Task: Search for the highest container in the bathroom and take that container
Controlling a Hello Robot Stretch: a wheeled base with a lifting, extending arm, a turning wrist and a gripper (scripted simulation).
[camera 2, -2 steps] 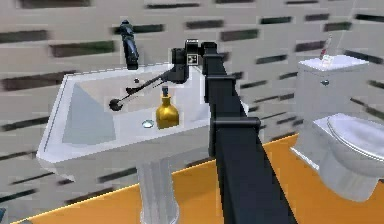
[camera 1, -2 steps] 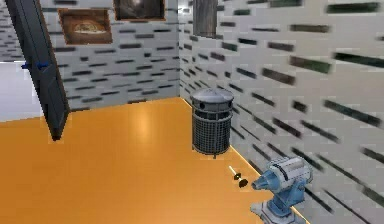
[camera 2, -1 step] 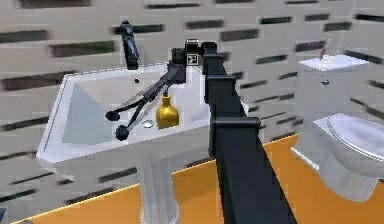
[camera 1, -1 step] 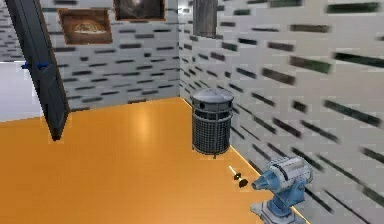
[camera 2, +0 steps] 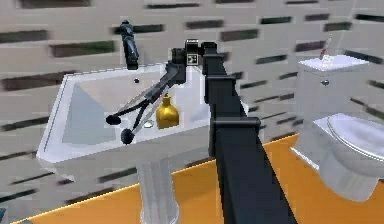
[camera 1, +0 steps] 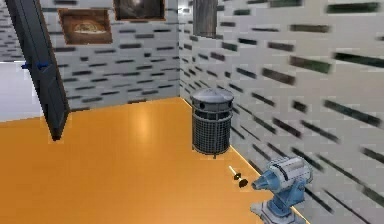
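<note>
So the golden round-bellied bottle [camera 2: 167, 114] with the narrow neck was sitting inside the bowl of the white pedestal sink [camera 2: 80, 110], over towards the bowl's right side and upright as far as I could see. The gripper [camera 2: 124, 127] was down in that same sink, with its two thin dark fingers [camera 2: 145, 100] reaching across the bowl just left of the bottle. I couldn't tell if it touched the bottle, and honestly couldn't tell whether the claw had hold of anything.

The dark square arm [camera 2: 235, 140] crossed the sink's right edge. A black tap [camera 2: 126, 42] stood on the sink's back rim. Off to the right of the sink was a white toilet [camera 2: 350, 140] with a cistern [camera 2: 330, 78], and a thin thing [camera 2: 330, 42] on its lid, too small to name.

The forward view had a dark mesh bin [camera 1: 212, 122] on the orange floor [camera 1: 120, 150] by the grey brick wall [camera 1: 280, 60]. Where that stood from the sink, I couldn't say.
</note>
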